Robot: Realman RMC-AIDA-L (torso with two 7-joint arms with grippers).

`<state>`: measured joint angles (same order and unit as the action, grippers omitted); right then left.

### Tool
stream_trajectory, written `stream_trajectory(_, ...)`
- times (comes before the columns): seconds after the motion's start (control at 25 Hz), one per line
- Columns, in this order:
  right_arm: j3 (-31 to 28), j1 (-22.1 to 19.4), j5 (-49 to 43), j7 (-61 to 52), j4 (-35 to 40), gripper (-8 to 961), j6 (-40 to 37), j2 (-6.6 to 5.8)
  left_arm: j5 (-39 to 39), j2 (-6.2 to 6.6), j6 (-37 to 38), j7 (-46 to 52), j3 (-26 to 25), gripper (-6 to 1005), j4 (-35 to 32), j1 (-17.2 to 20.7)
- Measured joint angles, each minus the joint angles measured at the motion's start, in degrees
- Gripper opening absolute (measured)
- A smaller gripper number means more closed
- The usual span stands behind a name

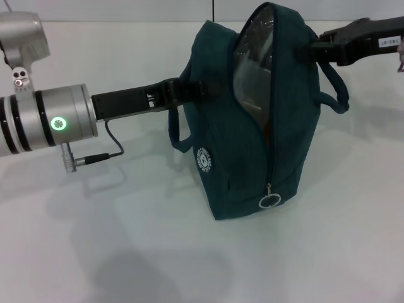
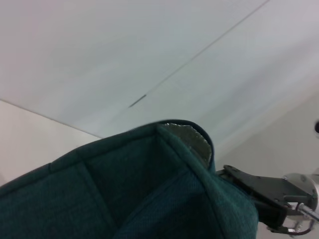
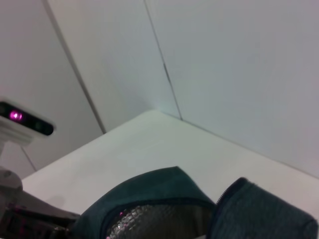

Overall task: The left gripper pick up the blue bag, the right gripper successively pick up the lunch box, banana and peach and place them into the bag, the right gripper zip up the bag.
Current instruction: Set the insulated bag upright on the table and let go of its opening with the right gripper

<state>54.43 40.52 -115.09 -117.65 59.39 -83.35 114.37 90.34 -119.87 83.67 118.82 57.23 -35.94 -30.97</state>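
The blue bag (image 1: 243,126) is stood upright on the white table (image 1: 126,252), about in the middle of the scene. Its zip is partly undone: the top is seen gaping, w/ silver lining (image 1: 252,47) shown inside, and the metal ring pull (image 1: 269,201) is found low on the near side. A round white logo (image 1: 203,159) is seen on the left face.

The left gripper (image 1: 189,91) is reached in from the left and is pressed against the bag's left side by the handle (image 1: 180,129); it seems shut on that side, but the fingertips are hidden by cloth. The right gripper (image 1: 310,50) is reached in from the far right, touching the bag's upper right edge near the other handle (image 1: 334,88). Whether its fingers are open can't be told.

No lunch box, banana or peach is seen; what's in the bag can't be told.

In the left wrist view, only teal cloth (image 2: 124,194) is seen close up, w/ the right gripper (image 2: 264,191) beyond.
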Motion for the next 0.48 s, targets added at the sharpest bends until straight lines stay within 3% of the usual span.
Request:
stream_trajectory(0.08, -1.24, -0.93, 1.17, 1.29, 0.0, 57, -0.27, -0.09, -0.04, 0.03, -0.14, 0.0, -0.03, 61, 0.0, 0.2)
stream_trajectory(0.28, -1.49, -2.47, 4.14, 3.72, 0.42, 187, -0.74, -0.14, -0.45, 0.07, -0.18, -0.15, -0.1, 61, 0.0, 1.0)
stream_trajectory(0.4, -1.59, -3.23, 4.92, 4.34, 0.66, 407, -1.63, -0.46, -1.4, 0.09, -0.26, -0.78, -0.1, 61, 0.01, 1.78)
stream_trajectory(0.48, -1.64, -3.45, 5.01, 4.41, 0.72, 490, -1.9, -0.62, -2.08, 0.16, -0.44, -1.12, -0.11, 61, 0.24, 2.29)
